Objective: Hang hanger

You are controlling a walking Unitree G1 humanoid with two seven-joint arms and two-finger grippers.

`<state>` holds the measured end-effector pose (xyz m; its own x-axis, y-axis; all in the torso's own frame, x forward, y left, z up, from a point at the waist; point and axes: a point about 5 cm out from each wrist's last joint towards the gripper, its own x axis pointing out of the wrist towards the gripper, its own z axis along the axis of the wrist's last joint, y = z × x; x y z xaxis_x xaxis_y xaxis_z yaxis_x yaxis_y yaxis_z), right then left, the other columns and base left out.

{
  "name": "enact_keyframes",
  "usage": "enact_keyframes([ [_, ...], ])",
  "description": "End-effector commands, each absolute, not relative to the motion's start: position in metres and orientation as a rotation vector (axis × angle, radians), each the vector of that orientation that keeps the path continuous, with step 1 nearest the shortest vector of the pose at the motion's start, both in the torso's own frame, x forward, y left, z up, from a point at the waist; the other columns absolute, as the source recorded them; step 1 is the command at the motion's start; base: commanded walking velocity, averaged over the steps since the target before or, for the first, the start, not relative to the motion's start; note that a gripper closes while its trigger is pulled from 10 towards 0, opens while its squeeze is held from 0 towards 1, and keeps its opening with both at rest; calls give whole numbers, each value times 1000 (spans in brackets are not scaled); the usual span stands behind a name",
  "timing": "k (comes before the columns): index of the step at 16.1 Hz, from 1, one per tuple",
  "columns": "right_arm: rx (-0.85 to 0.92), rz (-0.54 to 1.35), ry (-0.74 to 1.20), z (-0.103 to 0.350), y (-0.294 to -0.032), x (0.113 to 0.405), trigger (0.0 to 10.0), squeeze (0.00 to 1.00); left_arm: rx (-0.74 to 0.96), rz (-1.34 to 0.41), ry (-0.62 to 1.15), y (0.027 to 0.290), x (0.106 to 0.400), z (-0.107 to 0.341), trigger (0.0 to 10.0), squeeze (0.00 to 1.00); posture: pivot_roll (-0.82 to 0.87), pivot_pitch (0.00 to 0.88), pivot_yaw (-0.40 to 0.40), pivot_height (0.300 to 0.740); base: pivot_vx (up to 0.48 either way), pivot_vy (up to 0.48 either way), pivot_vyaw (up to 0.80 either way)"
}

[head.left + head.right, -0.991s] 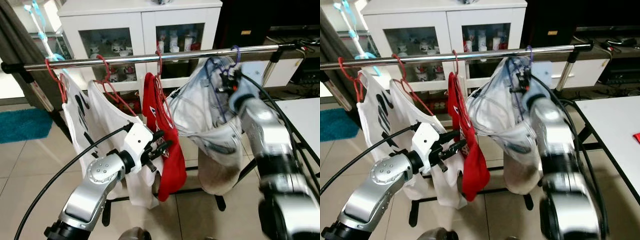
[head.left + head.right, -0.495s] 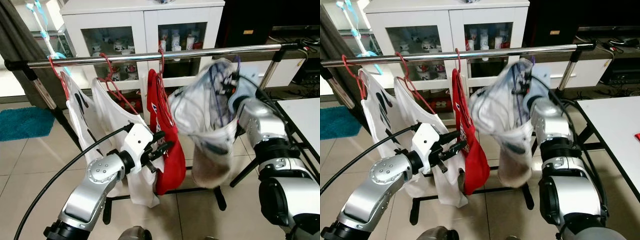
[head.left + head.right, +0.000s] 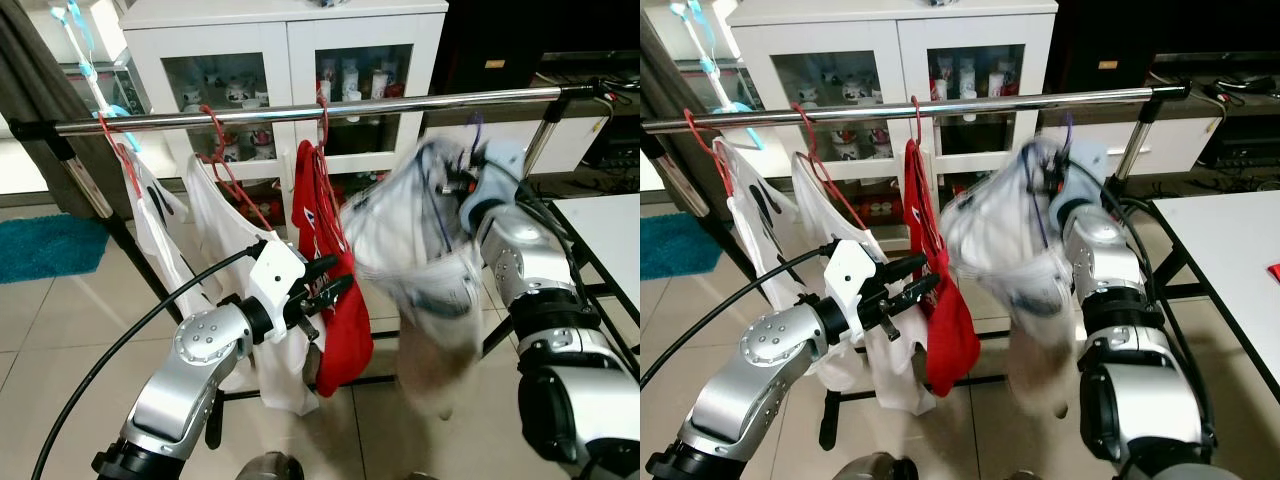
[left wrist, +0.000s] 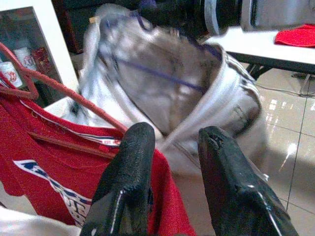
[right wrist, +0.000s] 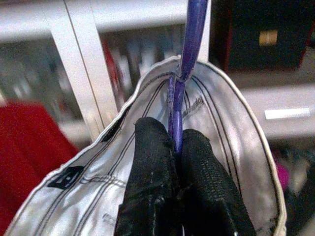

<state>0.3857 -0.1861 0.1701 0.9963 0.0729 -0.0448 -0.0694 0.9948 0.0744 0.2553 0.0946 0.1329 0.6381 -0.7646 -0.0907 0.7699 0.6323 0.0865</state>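
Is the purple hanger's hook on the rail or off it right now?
Off. The purple hanger sits clamped in the right pincer, its hook below the rail, carrying the pale garment.

Two silver metal arms — rounded jointed segments, white wrist housing (image 3: 277,278) on left, black cable (image 3: 120,345) looping alongside — long matte-black textured fingers (image 4: 129,187).

Living room as I see it from the head camera.
I see a white glass-door cabinet (image 3: 290,70) behind, beige floor tiles (image 3: 60,330), a teal rug (image 3: 45,250), a white table (image 3: 610,230).
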Motion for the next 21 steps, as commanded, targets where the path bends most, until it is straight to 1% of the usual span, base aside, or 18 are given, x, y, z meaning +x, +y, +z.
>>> enact_keyframes([
  [1,88,86,-114,197,-185,386,10000,0,132,-872,12,96,257,140,10000,0,42,17,59,740,0,0,0],
  [2,113,84,-176,203,-184,383,10000,0,127,-867,6,96,257,141,10000,0,43,22,58,740,0,0,0],
  [5,153,70,-251,215,-184,385,10000,0,119,-867,-4,96,256,143,10000,0,41,29,61,740,0,0,0],
  [7,115,75,-210,216,-180,392,10000,0,118,-873,-10,95,257,144,10000,0,40,40,63,740,0,0,0],
  [9,73,73,-116,214,-175,403,10000,0,126,-882,-11,95,257,146,10000,0,49,52,63,740,0,0,0],
  [12,56,68,-29,211,-172,411,10000,0,143,-898,-4,97,256,146,10000,0,62,71,63,740,0,0,0],
  [16,33,50,48,211,-176,417,10000,0,151,-923,-4,96,253,148,10000,0,73,104,66,740,0,0,0],
  [21,9,-4,90,209,-190,417,10000,0,138,-940,-8,95,248,152,10000,0,75,136,69,740,0,0,0],
])
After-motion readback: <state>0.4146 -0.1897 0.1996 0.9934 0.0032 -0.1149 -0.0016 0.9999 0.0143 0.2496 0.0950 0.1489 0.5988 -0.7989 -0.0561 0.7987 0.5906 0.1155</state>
